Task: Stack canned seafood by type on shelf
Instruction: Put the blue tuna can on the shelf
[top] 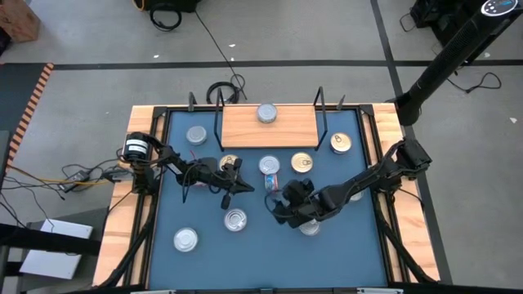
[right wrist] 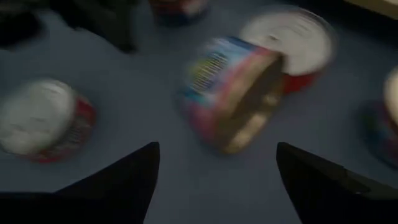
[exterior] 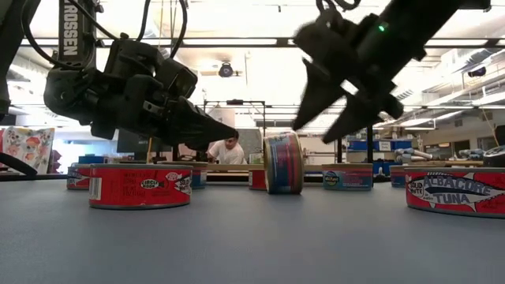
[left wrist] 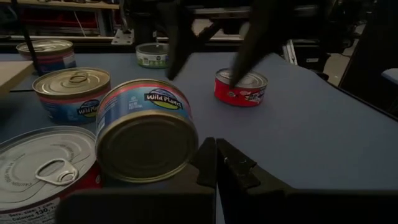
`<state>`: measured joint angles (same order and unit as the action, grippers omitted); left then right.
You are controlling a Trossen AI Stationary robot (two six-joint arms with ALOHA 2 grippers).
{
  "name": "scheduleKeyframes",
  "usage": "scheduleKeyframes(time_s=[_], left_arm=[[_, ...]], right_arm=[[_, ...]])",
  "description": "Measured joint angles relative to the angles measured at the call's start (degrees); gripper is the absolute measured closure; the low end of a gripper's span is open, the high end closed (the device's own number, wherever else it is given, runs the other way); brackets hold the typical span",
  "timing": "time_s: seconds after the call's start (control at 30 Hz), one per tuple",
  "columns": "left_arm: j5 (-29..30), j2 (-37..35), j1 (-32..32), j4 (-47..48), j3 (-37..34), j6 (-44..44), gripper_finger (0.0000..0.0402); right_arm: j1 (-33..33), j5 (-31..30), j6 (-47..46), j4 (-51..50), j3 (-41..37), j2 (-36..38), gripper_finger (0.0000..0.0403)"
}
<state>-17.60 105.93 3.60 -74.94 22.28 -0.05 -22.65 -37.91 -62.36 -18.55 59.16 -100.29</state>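
Note:
A blue-and-pink tin (top: 272, 181) stands on its edge on the blue mat (exterior: 284, 163), its gold bottom (left wrist: 146, 144) facing my left wrist camera. My left gripper (top: 248, 187) is shut, its tip just left of this tin (left wrist: 217, 163); I see no touch. My right gripper (top: 274, 207) hangs open above and near this tin (exterior: 335, 106), and the tin (right wrist: 233, 93) shows ahead of its spread fingers. The shelf (top: 270, 126) is at the far edge and carries one silver-topped tin (top: 266, 113). Other tins lie flat on the mat.
Flat tins surround the grippers: a gold-topped one (top: 230, 163), a silver one (top: 270, 166), a gold one (top: 302, 163), another (top: 341, 144), and silver ones (top: 235, 219), (top: 185, 239), (top: 196, 135), (top: 309, 227). A red tin (left wrist: 241, 87) sits under the right arm. A person (exterior: 229, 150) is behind the table.

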Motion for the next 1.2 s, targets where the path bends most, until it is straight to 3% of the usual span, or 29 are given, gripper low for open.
scheduleKeyframes(time_s=[0.13,0.5,0.77,1.2], left_arm=[[0.02,0.0,0.0,0.12,0.0,0.0,0.0396],[0.22,0.0,0.0,0.14,0.0,0.0,0.0396],[0.24,0.0,0.0,0.14,0.0,0.0,0.0396],[0.26,0.0,0.0,0.2,0.0,-0.11,0.0396]], right_arm=[[-0.59,-3.49,1.72,5.54,0.02,-3.56,0.0059],[0.25,-13.04,-2.15,6.13,-0.01,-9.42,0.0052],[2.31,-13.27,1.19,12.37,0.02,-9.33,0.0052],[5.19,-11.85,0.76,7.4,0.04,-9.31,0.0054]])
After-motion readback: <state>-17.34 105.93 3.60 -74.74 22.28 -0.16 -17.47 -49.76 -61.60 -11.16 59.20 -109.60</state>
